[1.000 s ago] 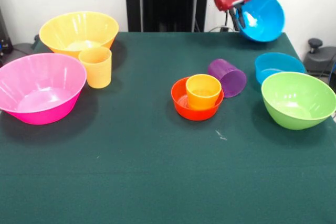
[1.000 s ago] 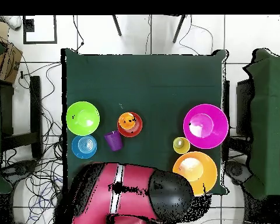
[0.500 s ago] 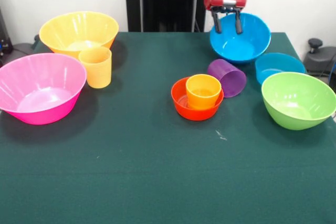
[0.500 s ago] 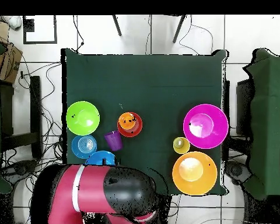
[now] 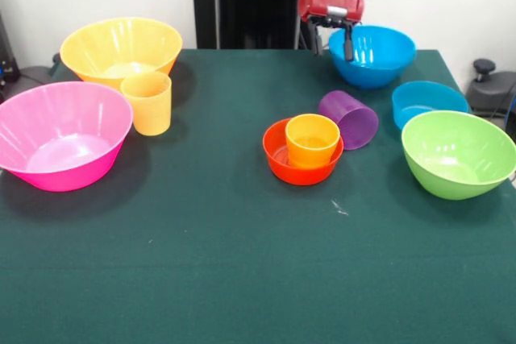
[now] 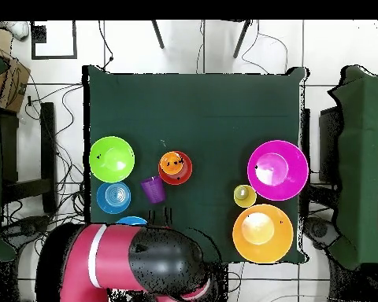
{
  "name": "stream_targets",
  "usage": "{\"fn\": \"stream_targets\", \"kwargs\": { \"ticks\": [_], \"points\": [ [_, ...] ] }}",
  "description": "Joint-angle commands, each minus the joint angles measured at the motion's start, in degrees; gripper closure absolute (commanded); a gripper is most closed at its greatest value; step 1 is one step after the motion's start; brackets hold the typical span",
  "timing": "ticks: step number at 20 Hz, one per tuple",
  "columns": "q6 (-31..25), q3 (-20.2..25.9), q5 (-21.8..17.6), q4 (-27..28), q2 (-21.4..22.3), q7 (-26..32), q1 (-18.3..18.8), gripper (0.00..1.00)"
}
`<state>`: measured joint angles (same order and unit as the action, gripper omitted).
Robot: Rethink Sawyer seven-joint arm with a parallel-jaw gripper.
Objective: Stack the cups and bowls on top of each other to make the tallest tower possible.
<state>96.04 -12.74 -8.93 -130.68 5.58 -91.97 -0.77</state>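
The medium blue bowl sits upright at the table's far edge, its rim beside my claw fingers, which look spread. I should lift straight up before moving. The tower stands nearer the camera, the purple cup between.

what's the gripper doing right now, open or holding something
Gripper: open, fingers beside the glossy medium blue plastic bowl, which sits upright on the table; not clamped.
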Motion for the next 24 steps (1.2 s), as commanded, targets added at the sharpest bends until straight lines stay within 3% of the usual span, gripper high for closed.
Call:
{"fn": "stream_targets", "kwargs": {
  "ticks": [1,5,15,18,20,24],
  "points": [
    [-8.90,1.21,0.79,8.97,-0.54,-6.82,-1.39,0.00],
    [-10.61,1.19,0.56,9.59,-1.08,-7.78,-1.31,0.00],
    [-21.61,1.29,-7.20,11.35,3.38,-8.41,-0.56,0.00],
    [-39.46,4.99,-15.60,11.88,10.32,-10.31,2.56,0.00],
    [-50.72,8.20,-19.00,11.71,14.63,-10.45,5.26,0.00],
    [-71.10,17.79,-24.40,13.27,18.13,-9.19,13.16,0.00]
  ]
}}
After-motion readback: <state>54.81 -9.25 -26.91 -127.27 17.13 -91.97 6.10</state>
